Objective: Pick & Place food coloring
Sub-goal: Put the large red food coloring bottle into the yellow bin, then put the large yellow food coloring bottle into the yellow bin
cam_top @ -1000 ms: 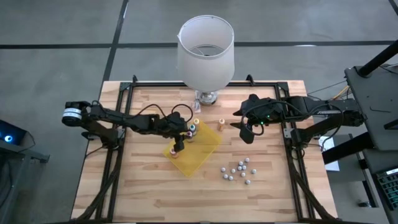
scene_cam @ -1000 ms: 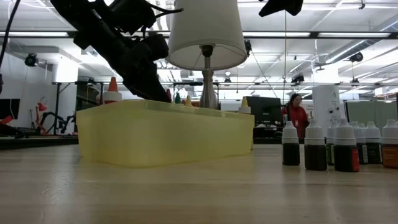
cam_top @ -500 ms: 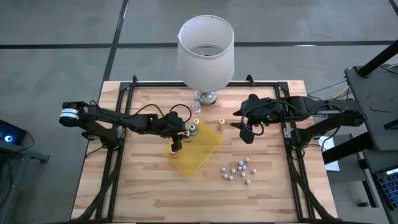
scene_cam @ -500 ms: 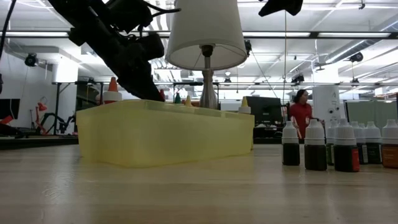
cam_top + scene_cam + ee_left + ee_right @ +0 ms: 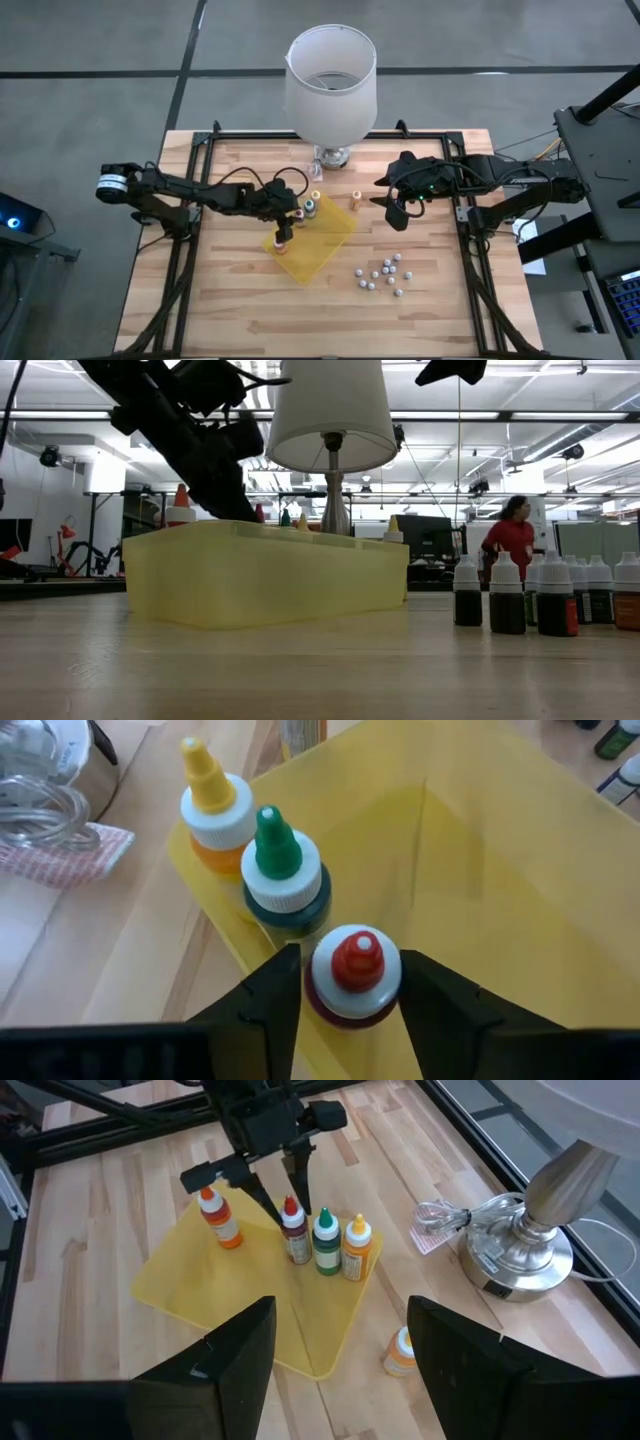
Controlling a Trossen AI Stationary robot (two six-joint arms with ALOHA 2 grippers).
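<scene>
In the tray (image 5: pixel 190 1295), four bottles stand; my left gripper (image 5: pixel 345 982) straddles the red-capped bottle (image 5: pixel 353 972), fingers spread, apparently releasing. At three o'clock, one bottle (image 5: pixel 401 1350) remains outside; right gripper (image 5: pixel 399 212) waits open.

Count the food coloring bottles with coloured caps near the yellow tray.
5: red-capped, green-capped and yellow-capped in a row on the yellow tray; an orange-capped one at its far corner; one on the table beside it.
</scene>
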